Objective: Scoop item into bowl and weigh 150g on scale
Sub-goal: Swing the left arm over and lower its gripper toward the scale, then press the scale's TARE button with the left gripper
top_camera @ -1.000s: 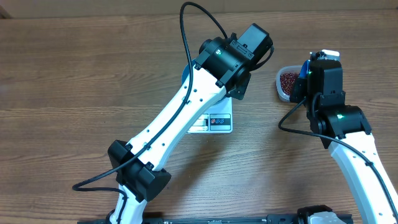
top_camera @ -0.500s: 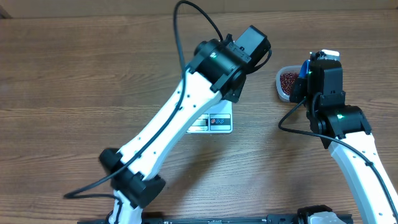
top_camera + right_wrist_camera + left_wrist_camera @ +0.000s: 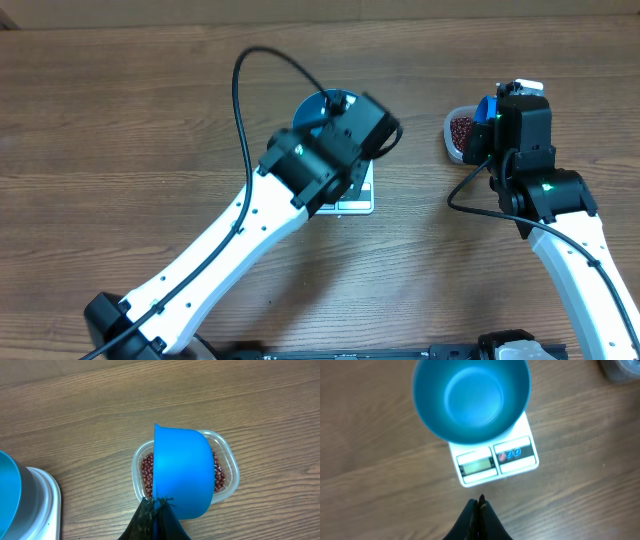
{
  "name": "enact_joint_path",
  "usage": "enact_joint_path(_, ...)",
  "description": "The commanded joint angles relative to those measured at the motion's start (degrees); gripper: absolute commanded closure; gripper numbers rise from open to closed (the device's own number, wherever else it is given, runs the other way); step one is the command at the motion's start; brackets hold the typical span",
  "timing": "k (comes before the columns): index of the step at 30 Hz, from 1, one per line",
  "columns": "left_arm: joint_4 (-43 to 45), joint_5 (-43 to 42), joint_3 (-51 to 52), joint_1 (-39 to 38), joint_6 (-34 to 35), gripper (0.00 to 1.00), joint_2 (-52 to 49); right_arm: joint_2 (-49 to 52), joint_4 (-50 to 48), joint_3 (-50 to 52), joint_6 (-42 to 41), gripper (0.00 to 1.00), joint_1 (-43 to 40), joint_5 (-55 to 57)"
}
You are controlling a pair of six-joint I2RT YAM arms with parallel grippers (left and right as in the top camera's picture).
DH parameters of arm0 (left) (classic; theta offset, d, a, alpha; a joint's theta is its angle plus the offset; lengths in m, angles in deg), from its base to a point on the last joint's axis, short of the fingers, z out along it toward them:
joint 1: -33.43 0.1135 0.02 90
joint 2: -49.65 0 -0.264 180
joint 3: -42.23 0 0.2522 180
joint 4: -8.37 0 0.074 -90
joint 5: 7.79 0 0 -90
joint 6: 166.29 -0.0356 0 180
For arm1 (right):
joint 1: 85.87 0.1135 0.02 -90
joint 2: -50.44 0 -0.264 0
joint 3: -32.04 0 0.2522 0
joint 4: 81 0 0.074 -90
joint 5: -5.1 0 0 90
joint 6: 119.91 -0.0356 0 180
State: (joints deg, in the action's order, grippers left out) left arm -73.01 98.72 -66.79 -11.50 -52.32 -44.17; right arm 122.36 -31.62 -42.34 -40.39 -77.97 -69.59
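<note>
Hanging the left gripper [image 3: 479, 505] fully closed and empty above the wooden table [image 3: 370, 500], just in front of the white scale [image 3: 520, 455], with the empty blue bowl [image 3: 470, 397] sitting on its platform. Pinching the blue scoop [image 3: 182, 472] in the closed right gripper [image 3: 157, 505], holding it over the clear tub [image 3: 230, 472], hiding most of the red-brown beans [image 3: 146, 472] inside.
</note>
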Motion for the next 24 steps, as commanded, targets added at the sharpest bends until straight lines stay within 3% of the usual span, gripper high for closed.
enact_joint_path(1, 6.7, -3.0, 9.6, -0.5, 0.9, 0.95, 3.9, -0.2, -0.3, -1.7, -0.2, 0.96, -0.2, 0.0)
enact_joint_path(9, 20.9, -2.9, 24.5, -0.5, 0.0, 0.96, 3.8, -0.2, -0.3, -1.7, -0.2, 0.96, -0.2, 0.0)
enact_joint_path(11, 24.7, -2.9, 28.1, -0.5, -3.7, 0.96, 3.6, -0.2, -0.4, -1.7, -0.2, 0.96, -0.2, 0.0)
enact_joint_path(24, 34.5, -1.9, 31.7, -0.5, -17.6, 0.96, -5.4, -0.2, -0.4, -1.7, -0.2, 0.96, -0.2, 0.0)
